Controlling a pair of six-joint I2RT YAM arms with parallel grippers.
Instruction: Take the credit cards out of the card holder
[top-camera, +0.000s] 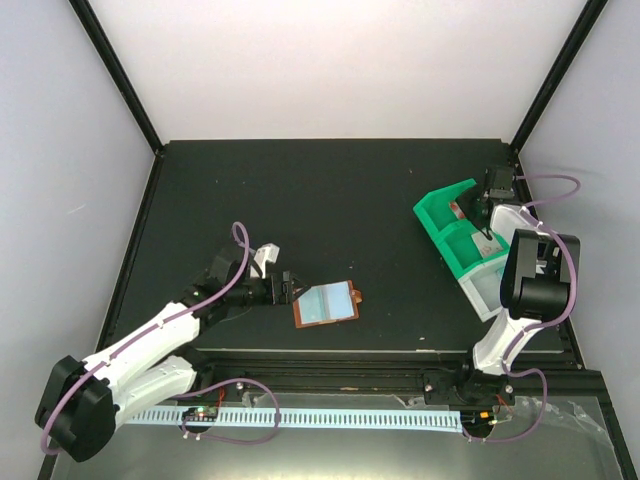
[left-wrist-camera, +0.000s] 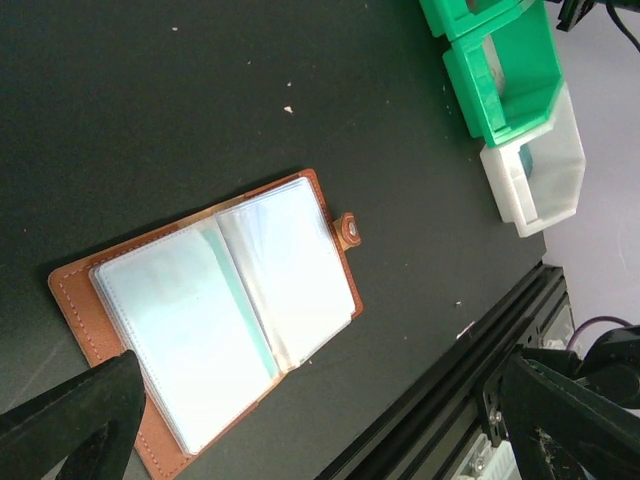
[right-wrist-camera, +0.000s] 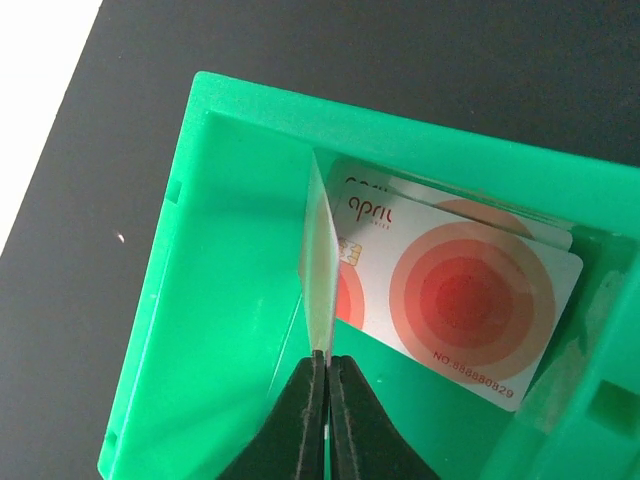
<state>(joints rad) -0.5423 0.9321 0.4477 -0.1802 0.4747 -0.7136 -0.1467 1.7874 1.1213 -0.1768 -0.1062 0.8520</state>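
The brown card holder (top-camera: 326, 303) lies open on the black table, its pale shiny pockets (left-wrist-camera: 210, 310) facing up and the snap tab to the right. My left gripper (top-camera: 285, 288) stands open just left of it; in the left wrist view its fingers (left-wrist-camera: 70, 420) frame the holder's near edge without touching it. My right gripper (right-wrist-camera: 327, 365) is shut on a greyish-white credit card (right-wrist-camera: 320, 270), held edge-on inside a compartment of the green tray (right-wrist-camera: 230, 300). Two white credit cards with red rings (right-wrist-camera: 470, 290) lie flat in that compartment.
The green compartmented tray (top-camera: 440, 215) stands at the right of the table, with a white bin (top-camera: 490, 290) against its near end. The table's front rail (left-wrist-camera: 470, 380) runs close below the holder.
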